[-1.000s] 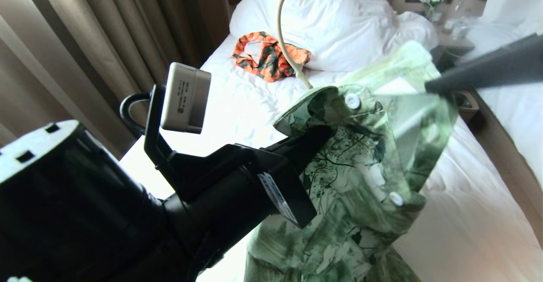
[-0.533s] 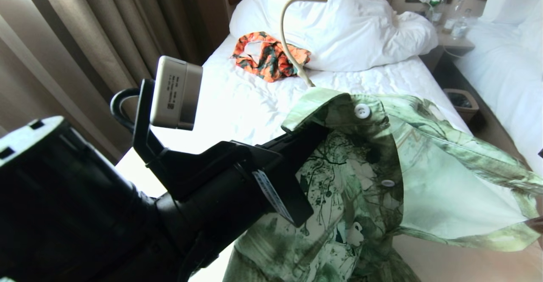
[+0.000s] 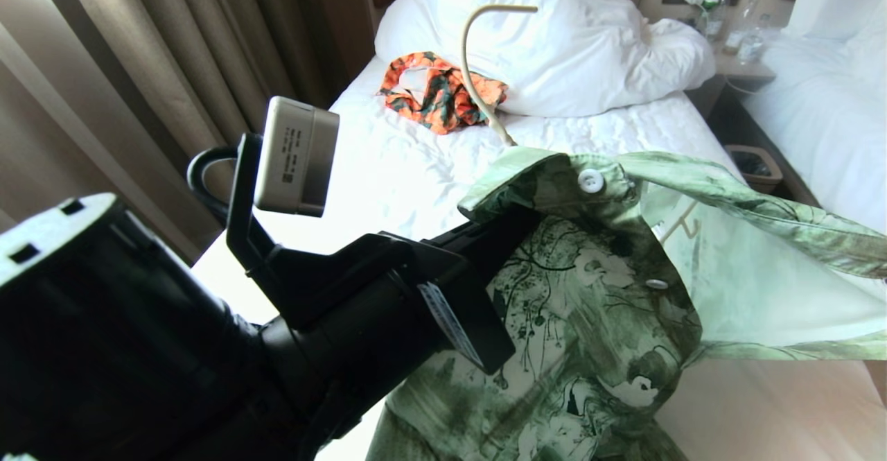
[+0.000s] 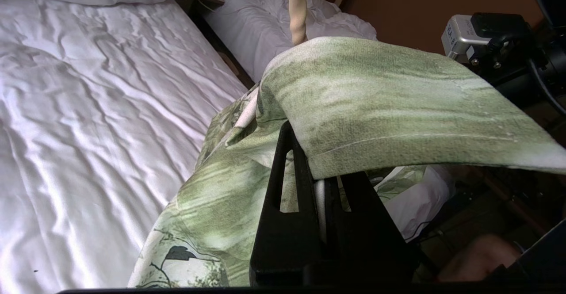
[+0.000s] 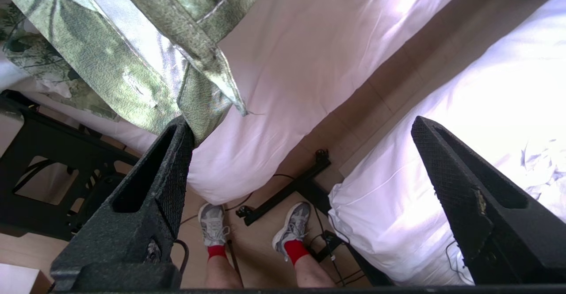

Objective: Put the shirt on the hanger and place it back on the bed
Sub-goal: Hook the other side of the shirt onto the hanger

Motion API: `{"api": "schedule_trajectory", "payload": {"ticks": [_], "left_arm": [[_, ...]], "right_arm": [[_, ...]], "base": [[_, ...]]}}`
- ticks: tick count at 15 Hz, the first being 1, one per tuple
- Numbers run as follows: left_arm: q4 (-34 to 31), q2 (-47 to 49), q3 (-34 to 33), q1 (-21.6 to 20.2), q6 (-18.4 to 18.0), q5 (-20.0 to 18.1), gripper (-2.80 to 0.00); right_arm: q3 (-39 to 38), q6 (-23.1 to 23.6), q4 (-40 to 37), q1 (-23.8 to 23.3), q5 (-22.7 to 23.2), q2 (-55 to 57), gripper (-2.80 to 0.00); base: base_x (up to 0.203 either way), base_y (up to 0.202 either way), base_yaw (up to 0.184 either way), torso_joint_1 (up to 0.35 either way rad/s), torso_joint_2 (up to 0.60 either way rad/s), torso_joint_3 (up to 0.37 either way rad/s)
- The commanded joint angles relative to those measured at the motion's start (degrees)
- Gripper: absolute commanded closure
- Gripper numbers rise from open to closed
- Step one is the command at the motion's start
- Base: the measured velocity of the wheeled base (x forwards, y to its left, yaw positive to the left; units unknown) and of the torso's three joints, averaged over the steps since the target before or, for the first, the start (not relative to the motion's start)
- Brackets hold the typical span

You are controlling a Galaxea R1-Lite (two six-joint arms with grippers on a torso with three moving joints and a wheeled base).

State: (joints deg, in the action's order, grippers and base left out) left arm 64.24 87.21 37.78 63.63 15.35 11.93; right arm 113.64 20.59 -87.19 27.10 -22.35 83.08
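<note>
The bed (image 3: 416, 170) with its wrinkled white sheets is taken as the landmark: above its near half the shirt (image 3: 596, 294) is held up in the air, its collar draped over the hanger (image 3: 478, 93), whose hook is seen rising toward the pillows. Under the collar, the left gripper (image 4: 325, 196) is clenched, seemingly on the hanger. Beside the bed, over the floor gap, the right gripper (image 5: 305, 161) is spread wide with a shirt edge resting against one finger; that loose side could be snagged and dragged off the hanger
</note>
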Motion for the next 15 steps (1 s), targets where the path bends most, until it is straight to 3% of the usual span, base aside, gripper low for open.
{"api": "schedule_trajectory", "payload": {"ticks": [1, 3, 6, 8, 10, 11, 13, 15], "left_arm": [[0.36, 0.06, -0.07, 0.00, 0.12, 0.11, 0.00], [0.36, -0.29, 0.01, 0.00, 0.03, 0.11, 0.00], [0.36, -0.42, -0.02, 0.00, 0.03, 0.13, 0.00], [0.36, -0.46, -0.07, 0.00, 0.03, 0.16, 0.00], [0.36, -0.55, 0.01, 0.00, 0.03, 0.19, 0.00], [0.36, -0.58, 0.01, 0.00, 0.03, 0.19, 0.00], [0.36, -0.55, -0.07, 0.00, 0.03, 0.19, 0.00], [0.36, -0.46, -0.07, 0.00, 0.03, 0.19, 0.00]], "right_arm": [[0.00, 0.21, -0.48, -2.03, -0.49, -0.72, -2.80], [-0.09, 0.16, -0.45, -5.50, -0.67, -1.61, -2.80], [-0.39, -0.31, 3.95, -15.65, 0.81, -1.91, -2.80], [-0.77, -1.49, 7.81, -21.70, 4.08, -1.59, -2.80], [-0.87, -6.90, 9.65, -22.62, 9.74, -1.25, -2.80], [-0.87, -9.27, 10.65, -22.62, 14.03, -1.31, -2.80], [-0.88, -19.95, 14.56, -23.00, 25.92, -1.46, -2.80], [-1.02, -33.51, 21.61, -25.84, 44.29, -1.71, -2.80]], "base": [[0.000, 0.000, 0.000, 0.000, 0.00, 0.000], [0.000, 0.000, 0.000, 0.000, 0.00, 0.000], [0.000, 0.000, 0.000, 0.000, 0.00, 0.000], [0.000, 0.000, 0.000, 0.000, 0.00, 0.000], [0.000, 0.000, 0.000, 0.000, 0.00, 0.000], [0.000, 0.000, 0.000, 0.000, 0.00, 0.000], [0.000, 0.000, 0.000, 0.000, 0.00, 0.000], [0.000, 0.000, 0.000, 0.000, 0.00, 0.000]]}}
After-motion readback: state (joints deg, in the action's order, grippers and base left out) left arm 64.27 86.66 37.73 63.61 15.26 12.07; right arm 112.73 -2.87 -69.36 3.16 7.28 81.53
